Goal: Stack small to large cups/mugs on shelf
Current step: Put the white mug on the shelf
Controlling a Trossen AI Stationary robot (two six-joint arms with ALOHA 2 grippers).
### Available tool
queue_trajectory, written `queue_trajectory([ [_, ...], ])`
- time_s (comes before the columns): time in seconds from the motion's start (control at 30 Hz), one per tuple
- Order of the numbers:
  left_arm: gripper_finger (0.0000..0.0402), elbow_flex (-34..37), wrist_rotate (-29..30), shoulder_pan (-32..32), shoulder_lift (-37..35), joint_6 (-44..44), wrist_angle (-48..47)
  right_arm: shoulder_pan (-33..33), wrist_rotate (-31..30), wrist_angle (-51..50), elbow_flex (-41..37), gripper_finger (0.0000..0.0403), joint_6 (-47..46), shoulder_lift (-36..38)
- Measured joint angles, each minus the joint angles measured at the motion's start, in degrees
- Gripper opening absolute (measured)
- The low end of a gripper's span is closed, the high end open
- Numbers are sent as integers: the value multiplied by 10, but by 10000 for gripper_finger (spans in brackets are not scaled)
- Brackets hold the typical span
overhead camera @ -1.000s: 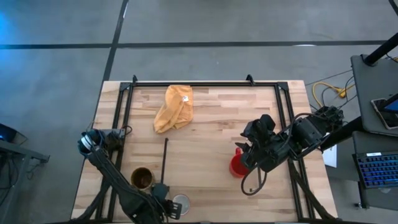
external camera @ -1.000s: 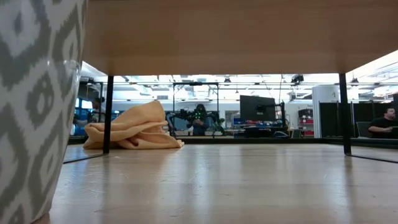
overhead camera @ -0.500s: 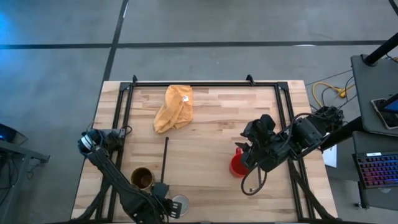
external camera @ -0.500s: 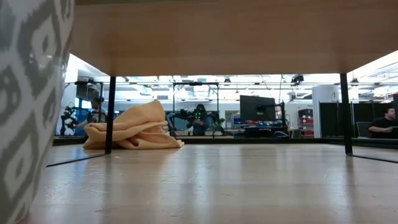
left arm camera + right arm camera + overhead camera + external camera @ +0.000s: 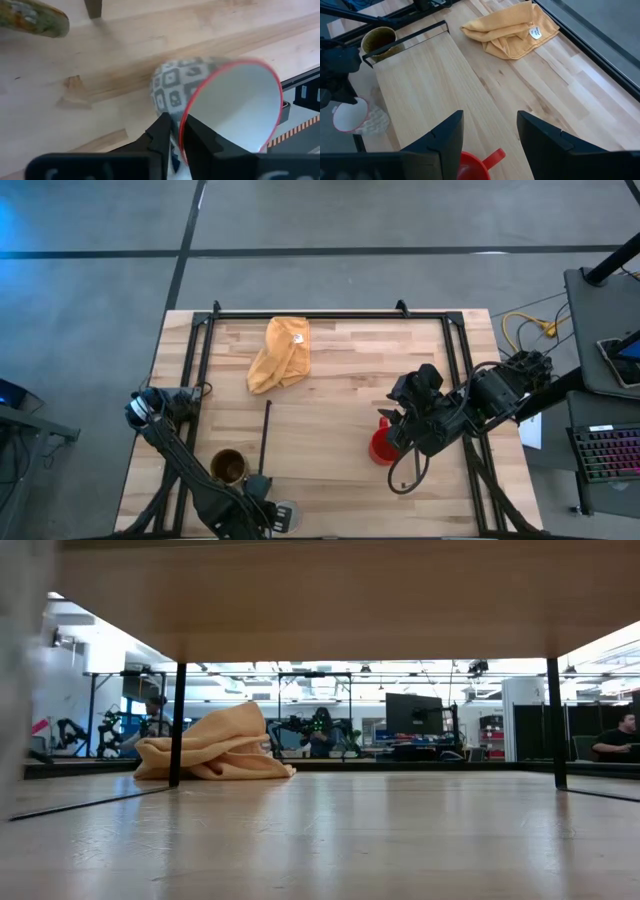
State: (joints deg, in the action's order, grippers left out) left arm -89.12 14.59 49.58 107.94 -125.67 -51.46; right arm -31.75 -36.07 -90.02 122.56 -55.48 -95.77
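My left gripper [image 5: 268, 516] is at the table's near edge, shut on the white patterned mug with a red rim [image 5: 210, 95], which also shows in the right wrist view [image 5: 352, 117]. The brown-gold mug [image 5: 228, 467] stands on the table beside the shelf's [image 5: 435, 90] left rail [image 5: 265, 435]. The small red mug [image 5: 381, 446] stands upright on the shelf. My right gripper [image 5: 488, 116] hovers over the red mug [image 5: 472, 167], part open. My left gripper holds the white mug by its rim [image 5: 183, 131], one finger [image 5: 200, 142] inside the mug and one [image 5: 161, 134] outside against the patterned wall. The mug is upright, its mouth facing the wrist camera.
A crumpled yellow-orange cloth [image 5: 280, 352] lies at the shelf's far left corner and shows in the low view [image 5: 215, 745]. Black frame rails run along the table's left, right and far sides. Bare board lies between the cloth and the red mug.
My left gripper has shifted the white mug only slightly. In the low view the mug has slid out of the picture's left side, leaving only a blur at the edge. My right gripper has kept still over the red mug.
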Motion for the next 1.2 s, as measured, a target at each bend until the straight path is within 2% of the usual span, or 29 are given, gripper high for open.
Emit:
queue_trajectory([
  [0.1, 6, 2, 1, 1, 0, -1, 0, 0, 0, 0, 0, 178, 0, 0],
  [0.37, 19, 3, 6, 0, 0, -1, 0, 0, 0, 0, 0, 178, 0, 0],
  [0.87, 2, 1, 6, 0, 0, 0, 0, 0, 0, 0, 0, 178, 0, 0],
  [1.2, 1, -73, 6, 0, -1, 29, -25, 0, -1, 0, 0, 178, 2, 0],
])
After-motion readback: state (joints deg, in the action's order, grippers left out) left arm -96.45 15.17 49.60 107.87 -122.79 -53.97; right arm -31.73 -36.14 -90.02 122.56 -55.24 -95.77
